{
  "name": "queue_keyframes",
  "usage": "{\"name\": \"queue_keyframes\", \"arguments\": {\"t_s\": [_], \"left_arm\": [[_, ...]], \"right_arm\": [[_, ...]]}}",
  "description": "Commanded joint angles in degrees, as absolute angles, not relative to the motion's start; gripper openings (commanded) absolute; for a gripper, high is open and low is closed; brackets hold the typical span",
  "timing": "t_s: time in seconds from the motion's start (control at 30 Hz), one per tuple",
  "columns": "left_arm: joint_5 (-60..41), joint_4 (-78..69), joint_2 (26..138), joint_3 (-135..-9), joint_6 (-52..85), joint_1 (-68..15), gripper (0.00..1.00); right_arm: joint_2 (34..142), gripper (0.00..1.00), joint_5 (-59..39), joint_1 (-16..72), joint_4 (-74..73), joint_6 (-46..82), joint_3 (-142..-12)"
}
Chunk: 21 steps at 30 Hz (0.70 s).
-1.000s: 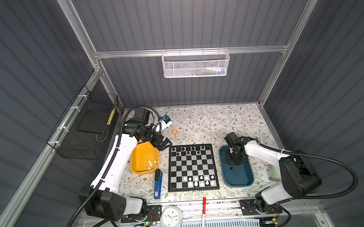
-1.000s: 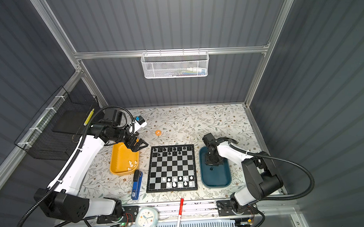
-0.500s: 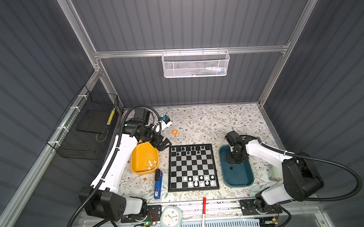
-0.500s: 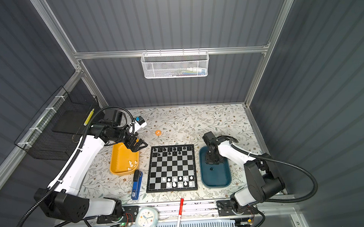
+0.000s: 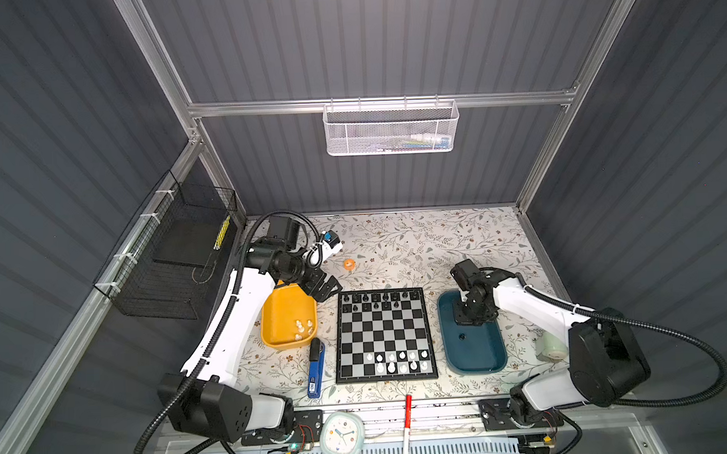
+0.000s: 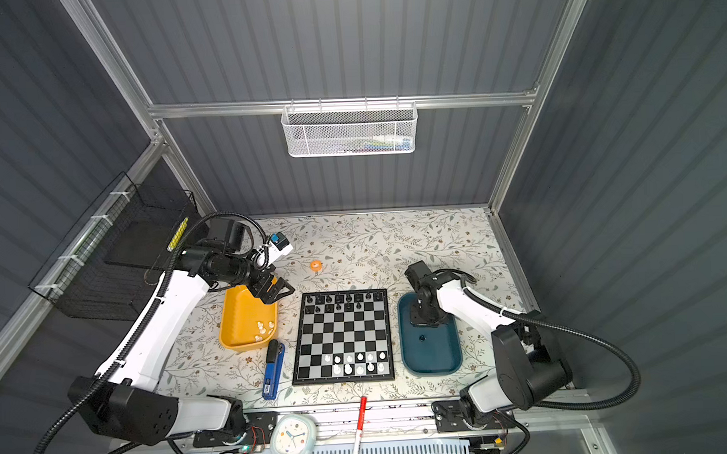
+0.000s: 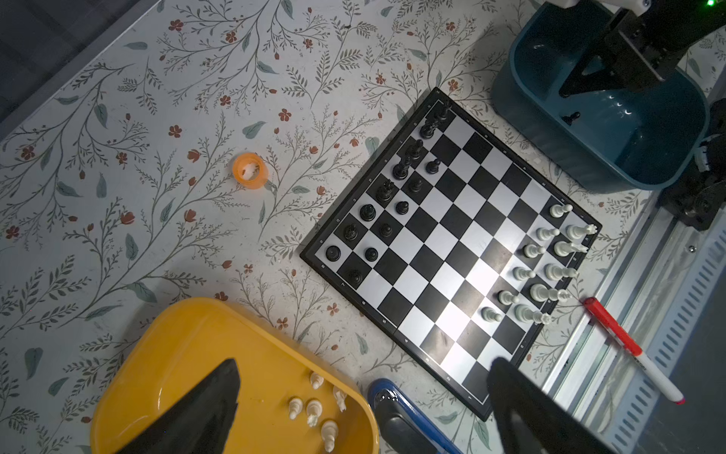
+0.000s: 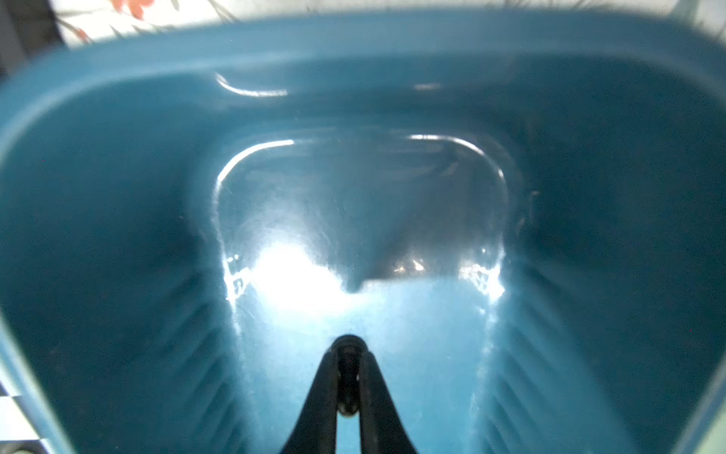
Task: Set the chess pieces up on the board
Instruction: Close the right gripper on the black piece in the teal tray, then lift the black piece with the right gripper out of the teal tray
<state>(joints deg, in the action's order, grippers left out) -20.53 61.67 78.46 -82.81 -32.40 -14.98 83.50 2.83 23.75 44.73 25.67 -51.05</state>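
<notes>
The board (image 5: 384,335) lies mid-table, with black chess pieces (image 5: 374,298) on its far rows and white ones (image 5: 400,362) on its near rows. My right gripper (image 8: 349,353) is down inside the teal tray (image 5: 474,353), shut on a small black piece (image 8: 349,377). Another black piece (image 5: 461,337) lies loose in that tray. My left gripper (image 5: 324,289) hangs open and empty over the far end of the yellow tray (image 5: 282,318). Several white pieces (image 7: 314,408) lie in that tray.
A blue stapler (image 5: 315,373) lies between the yellow tray and the board. An orange tape roll (image 5: 349,264) sits behind the board. A red marker (image 5: 407,422) and a clock (image 5: 341,434) are on the front rail. A pale green cup (image 5: 551,348) is at the right.
The right arm has shifted slightly over the teal tray. The left arm has not moved.
</notes>
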Motion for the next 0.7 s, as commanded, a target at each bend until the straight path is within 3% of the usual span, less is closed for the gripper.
{"name": "queue_keyframes", "arguments": {"t_s": [0.0,0.67], "left_arm": [[-20.47,61.81,77.78,-82.86,-32.61,-15.19,1.00],[-21.05,61.59,77.43,-82.35,-32.60,-15.21,1.00]], "right_arm": [[83.12,0.14,3.20,24.34,46.74,25.18,-53.12],[82.35,0.14,4.53,26.84,53.31,24.17,-60.24]]}}
